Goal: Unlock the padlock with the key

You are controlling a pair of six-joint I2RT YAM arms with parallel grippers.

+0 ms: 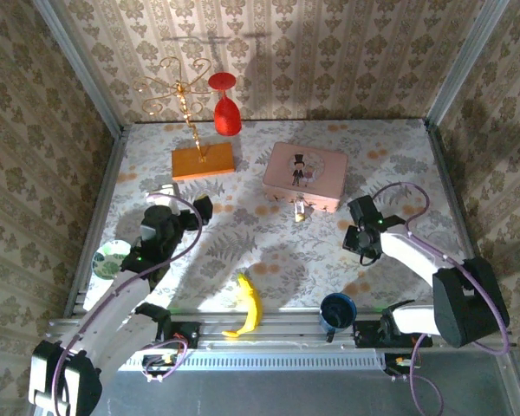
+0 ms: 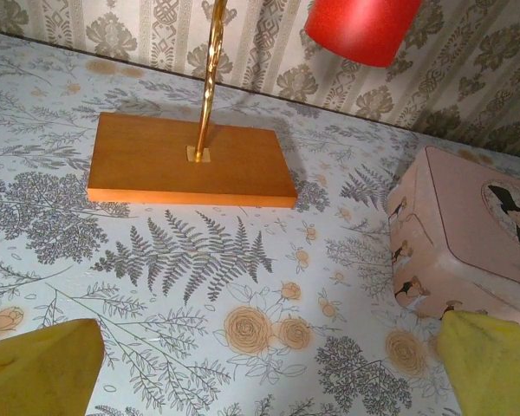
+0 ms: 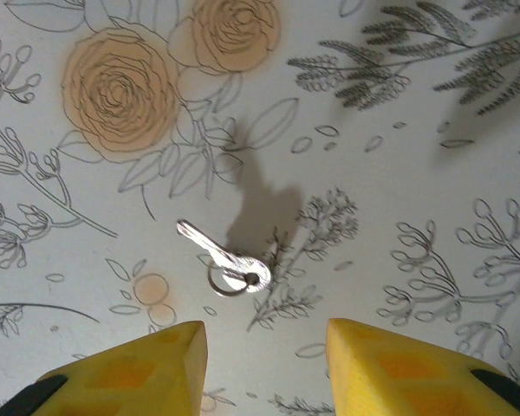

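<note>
padlock (image 1: pixel 300 211) sits at the front edge of pink box (image 1: pixel 305 176), mid-table. key (image 3: pixel 221 256) lies flat on cloth (image 3: pixel 399 173), just ahead of right gripper (image 3: pixel 264 347), jaws partly apart, gripping nothing. left gripper (image 2: pixel 267 368) spread wide, empty, near stand base (image 2: pixel 191 160).

White links, black joints on left arm (image 1: pixel 113 314) and right arm (image 1: pixel 413 253); thin purple cable (image 1: pixel 198 227) looped along each; blocky yellow fingers (image 3: pixel 399 368).
</note>
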